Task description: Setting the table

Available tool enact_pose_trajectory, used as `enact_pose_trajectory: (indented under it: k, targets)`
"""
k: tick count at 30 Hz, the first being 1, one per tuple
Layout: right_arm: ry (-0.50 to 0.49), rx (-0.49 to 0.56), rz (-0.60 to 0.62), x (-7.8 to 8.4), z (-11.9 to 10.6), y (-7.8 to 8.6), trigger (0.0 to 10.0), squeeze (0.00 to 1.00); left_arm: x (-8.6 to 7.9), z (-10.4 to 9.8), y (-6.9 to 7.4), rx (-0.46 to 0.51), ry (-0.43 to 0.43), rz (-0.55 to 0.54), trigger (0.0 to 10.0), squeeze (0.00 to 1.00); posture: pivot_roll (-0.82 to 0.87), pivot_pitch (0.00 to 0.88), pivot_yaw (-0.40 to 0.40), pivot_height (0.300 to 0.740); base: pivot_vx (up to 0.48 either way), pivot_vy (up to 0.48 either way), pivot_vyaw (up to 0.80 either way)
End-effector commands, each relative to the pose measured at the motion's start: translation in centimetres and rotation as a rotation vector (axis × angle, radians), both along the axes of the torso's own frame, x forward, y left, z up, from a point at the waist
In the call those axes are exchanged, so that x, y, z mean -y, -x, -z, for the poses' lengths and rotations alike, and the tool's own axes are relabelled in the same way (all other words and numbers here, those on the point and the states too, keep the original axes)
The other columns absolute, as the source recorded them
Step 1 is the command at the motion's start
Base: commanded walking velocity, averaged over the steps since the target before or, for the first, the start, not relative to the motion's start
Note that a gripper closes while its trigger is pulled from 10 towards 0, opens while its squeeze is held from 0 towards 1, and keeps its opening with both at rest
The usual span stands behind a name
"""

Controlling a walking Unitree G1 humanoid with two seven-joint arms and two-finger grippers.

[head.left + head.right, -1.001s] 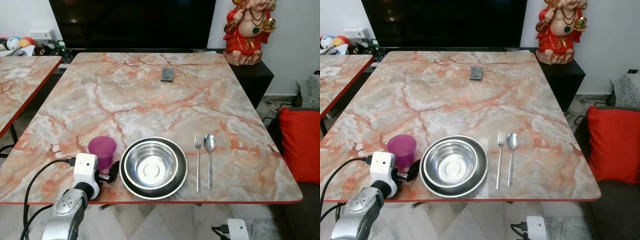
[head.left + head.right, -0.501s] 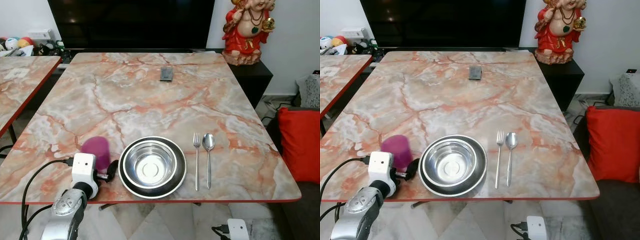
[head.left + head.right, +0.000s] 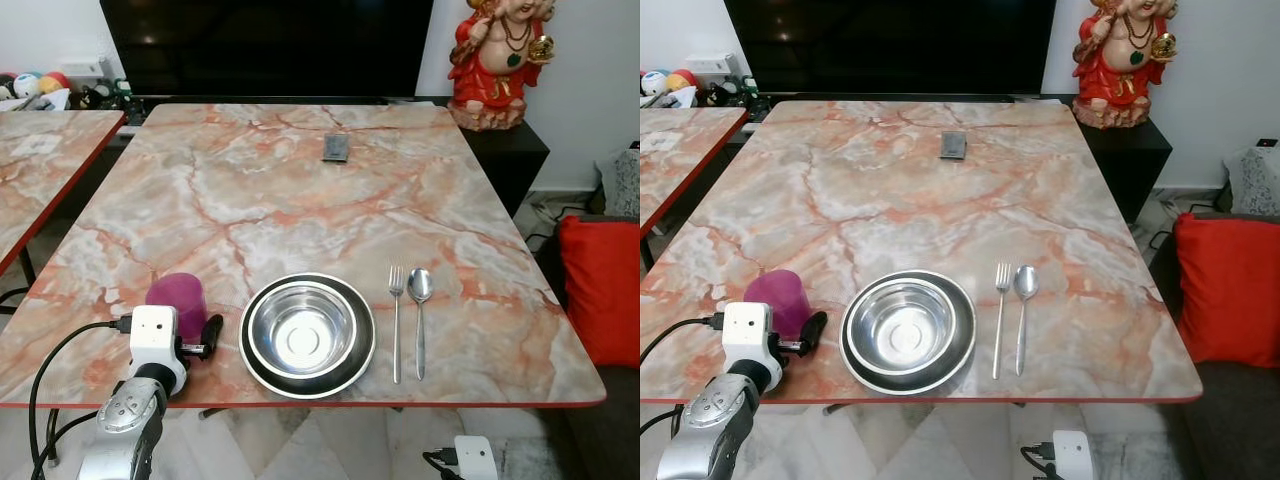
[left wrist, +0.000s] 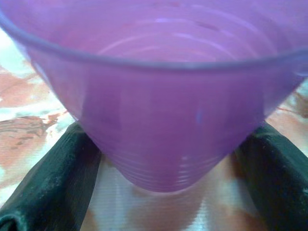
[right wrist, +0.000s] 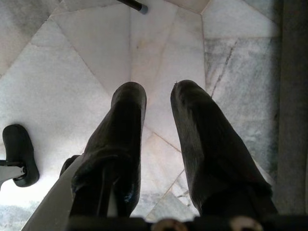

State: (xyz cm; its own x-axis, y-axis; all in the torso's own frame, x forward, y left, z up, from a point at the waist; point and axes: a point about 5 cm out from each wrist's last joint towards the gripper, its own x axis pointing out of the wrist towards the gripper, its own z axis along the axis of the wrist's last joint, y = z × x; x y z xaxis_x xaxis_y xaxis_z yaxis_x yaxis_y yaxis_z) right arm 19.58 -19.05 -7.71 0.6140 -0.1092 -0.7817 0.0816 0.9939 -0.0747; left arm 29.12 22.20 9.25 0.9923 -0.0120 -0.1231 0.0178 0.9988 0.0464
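No text, label, brand, number or sign can be read anywhere in these pictures. The small dark flat object [image 3: 335,148] lying on the table [image 3: 300,200], on the far side from the steel bowl [image 3: 305,333], is too small to show any marking. The purple cup [image 4: 159,96] shows only plain moulded rings on its wall, with no print or logo on it.

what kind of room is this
Likely a home living or dining room: a marble-patterned dining table laid with a steel bowl, fork and spoon, a large dark TV screen behind it, and a red cushion beside it.
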Motion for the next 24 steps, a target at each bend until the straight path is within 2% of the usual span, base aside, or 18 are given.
enact_pose_trajectory:
  k: [1,6,14,24]
  targets:
    - [0.001,-0.017,-0.001,0.0,0.2,0.3,10.0,0.0,0.1,0.4,0.2,-0.015,-0.015,0.009,10.0,0.0,-0.02,0.094,-0.015,0.74,0.0,0.0,0.0]
    - [0.0,-0.017,-0.001,0.0,0.2,0.3,10.0,0.0,0.2,0.4,0.6,0.002,-0.038,0.026,10.0,0.0,-0.02,0.09,-0.011,0.74,0.0,0.0,0.0]
    - [0.0,-0.018,-0.003,0.0,0.2,0.3,10.0,0.0,0.0,0.4,2.2,0.038,-0.035,-0.006,10.0,0.0,-0.01,0.078,-0.007,0.74,0.0,0.0,0.0]
    - [0.0,-0.021,-0.011,-0.1,0.2,0.4,10.0,0.0,-0.7,0.6,5.2,0.073,-0.041,-0.027,10.0,0.0,-0.01,0.056,-0.002,0.74,0.0,0.0,0.0]
